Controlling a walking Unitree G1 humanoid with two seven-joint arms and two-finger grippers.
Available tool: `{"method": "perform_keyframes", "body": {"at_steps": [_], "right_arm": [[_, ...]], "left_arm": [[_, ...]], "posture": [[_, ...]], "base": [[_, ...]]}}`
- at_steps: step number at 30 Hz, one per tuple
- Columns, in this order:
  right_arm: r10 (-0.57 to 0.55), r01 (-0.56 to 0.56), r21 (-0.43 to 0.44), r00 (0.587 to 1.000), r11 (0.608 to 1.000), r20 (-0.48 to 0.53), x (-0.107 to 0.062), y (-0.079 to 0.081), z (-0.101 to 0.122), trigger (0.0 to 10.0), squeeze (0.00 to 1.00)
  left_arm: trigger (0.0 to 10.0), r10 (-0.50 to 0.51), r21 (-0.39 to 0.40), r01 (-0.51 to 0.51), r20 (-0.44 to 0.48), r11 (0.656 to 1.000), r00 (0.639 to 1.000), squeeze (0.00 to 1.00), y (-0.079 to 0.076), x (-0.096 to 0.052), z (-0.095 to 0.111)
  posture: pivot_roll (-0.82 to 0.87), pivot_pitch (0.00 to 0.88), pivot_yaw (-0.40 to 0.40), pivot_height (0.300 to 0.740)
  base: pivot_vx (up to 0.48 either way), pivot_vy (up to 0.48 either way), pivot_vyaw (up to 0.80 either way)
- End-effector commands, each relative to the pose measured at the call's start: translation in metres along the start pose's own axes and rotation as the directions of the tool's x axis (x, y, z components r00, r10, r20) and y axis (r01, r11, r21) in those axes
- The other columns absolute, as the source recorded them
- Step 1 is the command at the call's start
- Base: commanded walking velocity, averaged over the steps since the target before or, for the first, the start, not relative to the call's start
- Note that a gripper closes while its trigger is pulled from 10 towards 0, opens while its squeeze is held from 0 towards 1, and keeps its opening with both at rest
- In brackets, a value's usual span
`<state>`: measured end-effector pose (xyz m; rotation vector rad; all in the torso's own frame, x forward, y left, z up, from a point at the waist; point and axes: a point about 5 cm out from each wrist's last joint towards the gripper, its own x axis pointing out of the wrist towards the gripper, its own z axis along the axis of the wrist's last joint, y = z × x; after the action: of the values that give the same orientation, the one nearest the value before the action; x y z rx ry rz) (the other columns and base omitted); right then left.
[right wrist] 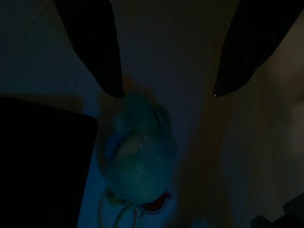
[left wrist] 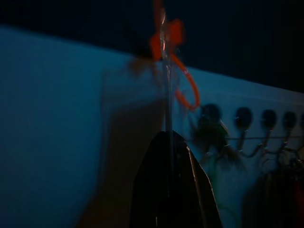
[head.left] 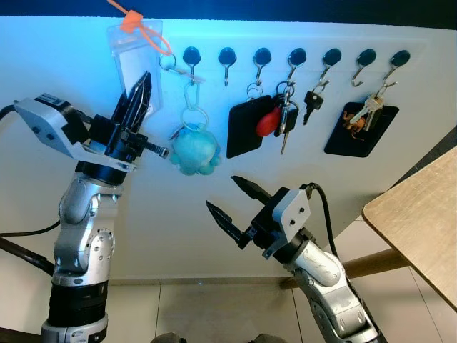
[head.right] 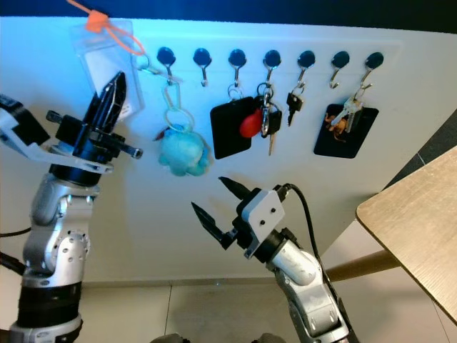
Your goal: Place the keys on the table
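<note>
A fluffy teal plush keyring point(head.left: 194, 148) hangs from a round black hook at upper centre of the white wall. Right of it dangle metal keys point(head.left: 285, 114) with a red fob. The left gripper point(head.left: 141, 91), jaws pressed together, points at a clear plastic badge sleeve point(head.left: 133, 50). The right gripper point(head.left: 232, 201), jaws spread, sits below the plush. The wooden tabletop point(head.left: 421, 214) lies far right. The dark right wrist view shows the plush's looped cord.

In dim light, the right gripper point(right wrist: 167, 95) has its two black fingers point(right wrist: 92, 42) spread apart, with a fluffy teal plush keychain point(right wrist: 137, 154) just beyond them beside a black panel point(right wrist: 40, 161).
</note>
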<state>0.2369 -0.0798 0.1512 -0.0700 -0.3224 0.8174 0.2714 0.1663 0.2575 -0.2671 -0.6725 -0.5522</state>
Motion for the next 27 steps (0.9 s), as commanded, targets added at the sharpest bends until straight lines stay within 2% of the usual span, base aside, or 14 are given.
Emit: {"method": "perform_keyframes", "body": {"at_steps": [1, 5, 6, 7, 8, 15, 16, 21, 27], "right_arm": [[0.007, -0.007, -0.003, 1.0, 1.0, 0.001, -0.002, 0.001, 0.002, 10.0, 0.0], [0.008, -0.008, -0.003, 1.0, 1.0, 0.002, -0.002, 0.002, 0.002, 10.0, 0.0], [0.008, -0.008, -0.003, 1.0, 1.0, 0.002, -0.002, 0.002, 0.002, 10.0, 0.0], [0.009, -0.009, -0.003, 1.0, 1.0, 0.003, -0.002, 0.002, 0.002, 10.0, 0.0], [0.01, -0.01, -0.003, 1.0, 1.0, 0.003, -0.002, 0.002, 0.002, 10.0, 0.0], [0.009, -0.009, -0.003, 1.0, 1.0, 0.003, -0.002, 0.002, 0.002, 10.0, 0.0], [0.009, -0.009, -0.005, 1.0, 1.0, 0.006, -0.002, 0.002, 0.003, 10.0, 0.0], [0.01, -0.01, -0.006, 1.0, 1.0, 0.01, -0.002, 0.002, 0.004, 10.0, 0.0], [0.012, -0.011, -0.009, 1.0, 1.0, 0.013, -0.001, 0.002, 0.005, 10.0, 0.0]], "left_arm": [[0.0, -0.045, -0.09, 0.042, -0.025, 0.995, 0.999, 0.0, -0.004, -0.002, -0.001], [0.0, -0.09, -0.215, 0.084, -0.018, 0.973, 0.996, 0.0, -0.012, -0.001, 0.0], [0.0, -0.09, -0.215, 0.084, -0.018, 0.973, 0.996, 0.0, -0.012, -0.001, 0.0], [0.0, -0.111, -0.33, 0.105, 0.002, 0.938, 0.994, 0.0, -0.016, -0.002, 0.003], [0.0, -0.118, -0.379, 0.114, 0.012, 0.919, 0.993, 0.0, -0.017, -0.002, 0.004], [0.0, -0.144, -0.396, 0.141, 0.022, 0.907, 0.989, 0.0, -0.02, -0.001, 0.007], [0.0, -0.192, -0.405, 0.188, 0.029, 0.895, 0.981, 0.0, -0.024, 0.0, 0.01], [0.0, -0.261, -0.401, 0.262, 0.057, 0.878, 0.964, 0.0, -0.032, 0.005, 0.017], [0.0, -0.358, -0.441, 0.403, 0.184, 0.802, 0.915, 0.0, -0.046, 0.019, 0.046]], "posture": [[0.03, 0.099, -0.017, 0.74], [0.03, 0.101, -0.017, 0.74], [0.03, 0.101, -0.017, 0.74], [0.03, 0.1, -0.015, 0.74], [0.03, 0.1, -0.015, 0.74], [0.03, 0.1, -0.015, 0.74], [0.02, 0.104, -0.014, 0.74], [0.02, 0.103, -0.013, 0.74], [0.03, 0.102, -0.013, 0.74]], "base": [[0.0, 0.0, 0.0], [0.0, 0.0, 0.0], [0.0, 0.0, 0.0], [0.0, 0.0, 0.0], [0.0, 0.0, 0.0], [0.0, 0.0, 0.0], [0.0, 0.0, 0.0], [0.0, 0.0, 0.0], [0.0, 0.0, 0.0]]}}
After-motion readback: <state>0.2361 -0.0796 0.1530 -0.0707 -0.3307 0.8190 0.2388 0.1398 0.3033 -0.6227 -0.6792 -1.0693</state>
